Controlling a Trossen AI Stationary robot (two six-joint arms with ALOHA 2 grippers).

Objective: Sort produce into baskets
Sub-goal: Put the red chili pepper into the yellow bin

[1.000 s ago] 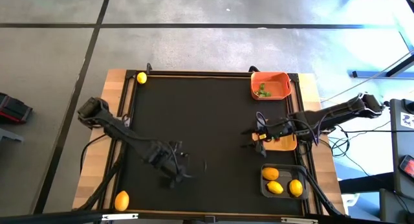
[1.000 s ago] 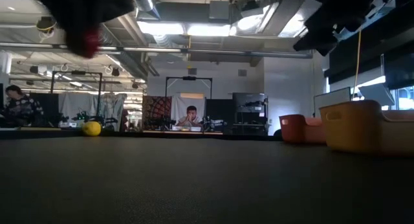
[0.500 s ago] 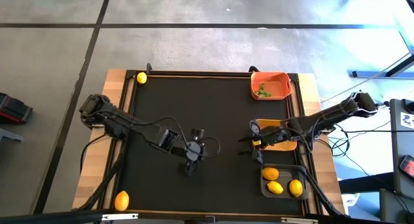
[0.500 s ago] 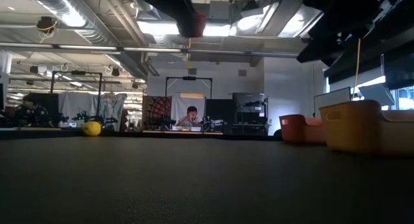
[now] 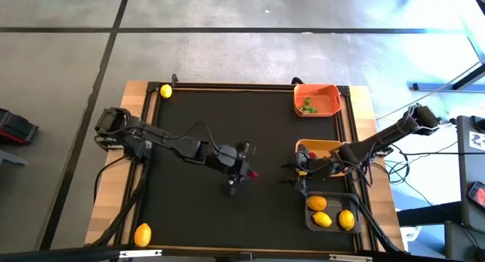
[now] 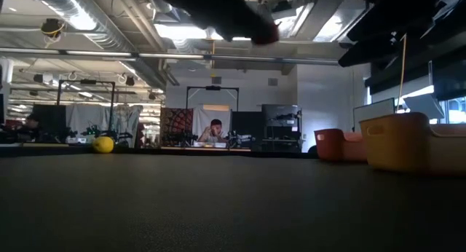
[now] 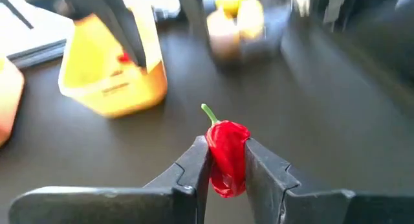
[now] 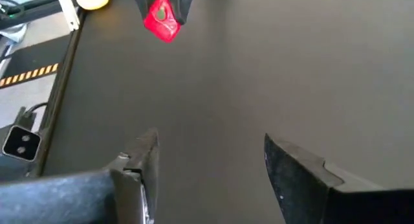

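My left gripper (image 5: 244,171) hangs over the middle of the black mat, shut on a small red pepper (image 7: 226,156) with a green stem. The pepper also shows in the low view (image 6: 266,33) and in the right wrist view (image 8: 162,17). My right gripper (image 5: 292,171) stands open just to the pepper's right, with nothing between its fingers (image 8: 145,166). Along the right edge stand the orange basket (image 5: 327,90) holding green pieces, the yellow-tan basket (image 5: 318,146) and the dark basket (image 5: 311,214) with three lemons. My left gripper pinches the red pepper's body (image 7: 225,166) between its two fingers, one on each side. The stem end (image 7: 208,111) sticks out past the fingertips. The fingers slant downward toward the table's right side. The pepper is lifted clear of the mat.
One lemon (image 5: 165,91) lies at the far left corner and another (image 5: 142,234) at the near left corner, both on the black mat. My right arm lies across the yellow-tan basket. People sit in the room beyond the table.
My left gripper has swung from the near left part of the mat toward the table's right and a little toward the far edge. It carries the red pepper clear of the mat and has tipped up from pointing steeply down. My right gripper has drifted slightly toward the near edge, staying open.
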